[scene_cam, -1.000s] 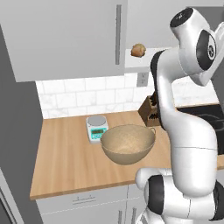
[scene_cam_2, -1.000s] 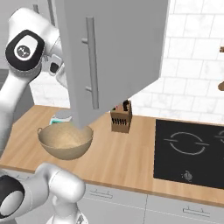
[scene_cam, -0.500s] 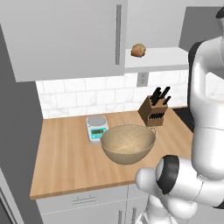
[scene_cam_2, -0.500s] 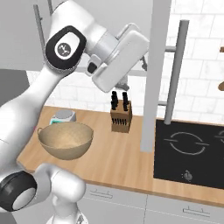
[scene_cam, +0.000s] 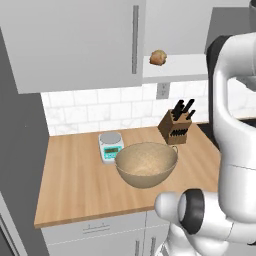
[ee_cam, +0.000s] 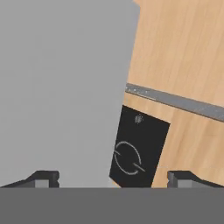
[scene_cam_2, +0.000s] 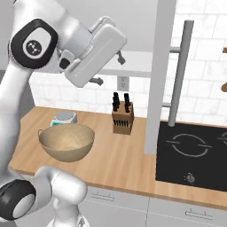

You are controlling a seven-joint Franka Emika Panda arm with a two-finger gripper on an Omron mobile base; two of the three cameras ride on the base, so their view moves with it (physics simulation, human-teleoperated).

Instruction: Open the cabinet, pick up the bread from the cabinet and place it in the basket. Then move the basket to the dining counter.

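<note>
From your left base view, the bread (scene_cam: 158, 57) sits on the cabinet (scene_cam: 75, 45) shelf, beside the closed left door; the basket (scene_cam: 146, 164) rests on the worktop (scene_cam: 75, 180) between the scale (scene_cam: 111, 146) and the knife block (scene_cam: 176, 126)

From the right base view, the open door (scene_cam_2: 160, 75) stands edge-on, its handle (scene_cam_2: 179, 73) facing the hob (scene_cam_2: 195, 153); the gripper (scene_cam_2: 108, 66) is raised near the shelf, its fingers probably spread

In the hand view, the fingertips (ee_cam: 43, 177) stand wide apart, released, holding nothing, the door beside them
</note>
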